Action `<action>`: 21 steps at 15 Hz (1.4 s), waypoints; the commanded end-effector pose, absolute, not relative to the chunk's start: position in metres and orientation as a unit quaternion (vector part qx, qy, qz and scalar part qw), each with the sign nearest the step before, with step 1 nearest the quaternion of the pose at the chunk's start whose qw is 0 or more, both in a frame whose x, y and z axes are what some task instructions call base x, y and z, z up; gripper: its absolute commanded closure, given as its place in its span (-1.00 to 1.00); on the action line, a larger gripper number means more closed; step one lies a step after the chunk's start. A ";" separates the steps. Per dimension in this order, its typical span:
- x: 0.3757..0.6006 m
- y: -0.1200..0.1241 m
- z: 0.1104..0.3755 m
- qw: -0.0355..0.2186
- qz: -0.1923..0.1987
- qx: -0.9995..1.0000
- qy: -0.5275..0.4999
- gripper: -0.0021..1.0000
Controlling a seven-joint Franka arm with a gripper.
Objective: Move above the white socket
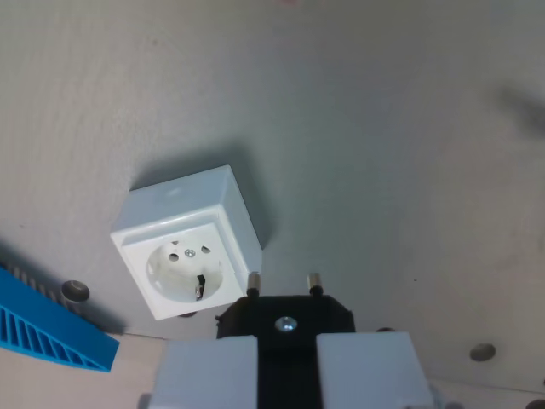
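A black plug, pins forward, is clamped between the pale fingers of the gripper. The white socket is seen on the grey table, just toward the wrist view's left of the pins. It is judged rigid, light plastic; no grasp of it is needed, only alignment above its recessed face.

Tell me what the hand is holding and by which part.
The hand grips a black plug by its body, between two white fingers; the two metal pins stick out free, beside the white socket.
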State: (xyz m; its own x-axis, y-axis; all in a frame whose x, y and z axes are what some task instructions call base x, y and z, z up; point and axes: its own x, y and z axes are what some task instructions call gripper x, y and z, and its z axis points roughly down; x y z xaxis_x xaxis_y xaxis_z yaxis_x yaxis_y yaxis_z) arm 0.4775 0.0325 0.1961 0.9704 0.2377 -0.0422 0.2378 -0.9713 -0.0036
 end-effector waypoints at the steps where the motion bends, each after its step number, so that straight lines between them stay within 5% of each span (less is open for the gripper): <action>1: 0.461 0.036 0.189 0.007 0.045 0.983 0.180 1.00; 21: 0.411 0.059 0.128 0.013 0.036 0.969 0.243 1.00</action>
